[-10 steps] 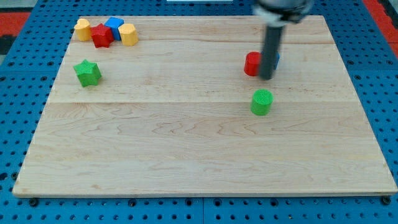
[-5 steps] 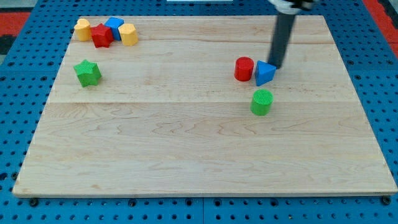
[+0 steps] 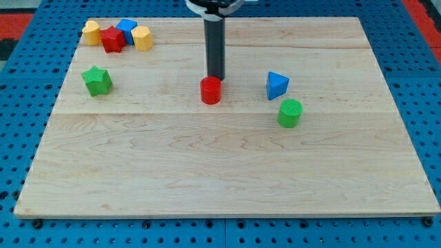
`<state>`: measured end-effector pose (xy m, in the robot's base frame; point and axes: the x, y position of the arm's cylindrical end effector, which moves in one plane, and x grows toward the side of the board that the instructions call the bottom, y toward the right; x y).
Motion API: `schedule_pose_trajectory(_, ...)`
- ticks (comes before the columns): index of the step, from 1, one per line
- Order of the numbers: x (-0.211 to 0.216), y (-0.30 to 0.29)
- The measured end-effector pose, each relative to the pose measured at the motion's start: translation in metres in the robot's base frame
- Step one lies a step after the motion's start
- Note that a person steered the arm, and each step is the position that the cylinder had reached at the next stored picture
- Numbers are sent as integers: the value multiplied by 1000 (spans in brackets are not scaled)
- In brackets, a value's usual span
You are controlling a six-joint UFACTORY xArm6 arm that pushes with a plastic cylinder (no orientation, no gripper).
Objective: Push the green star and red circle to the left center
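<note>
The red circle (image 3: pixel 211 90) is seen near the middle of the table (image 3: pixel 220 172), with my tip (image 3: pixel 216 77) set just above it toward the view's top, touching or nearly touching it. The green star (image 3: pixel 97 80) is found well to the view's left of the red circle, and a blue triangle (image 3: pixel 276 85) and green cylinder (image 3: pixel 290 113) lie to its right. No jaws are carried by the tool, so nothing is gripped.

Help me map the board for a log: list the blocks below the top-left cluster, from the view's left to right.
green star → red circle, with my tip just above it → blue triangle → green cylinder.
</note>
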<state>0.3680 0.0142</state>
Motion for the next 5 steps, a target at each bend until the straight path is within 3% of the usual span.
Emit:
schedule_pose_trajectory(1,26,11)
schedule_pose_trajectory(2,10,-106)
schedule_pose_trajectory(3,-12,-171)
schedule_pose_trajectory(4,-40,-77)
schedule_pose_trajectory(5,-45,54)
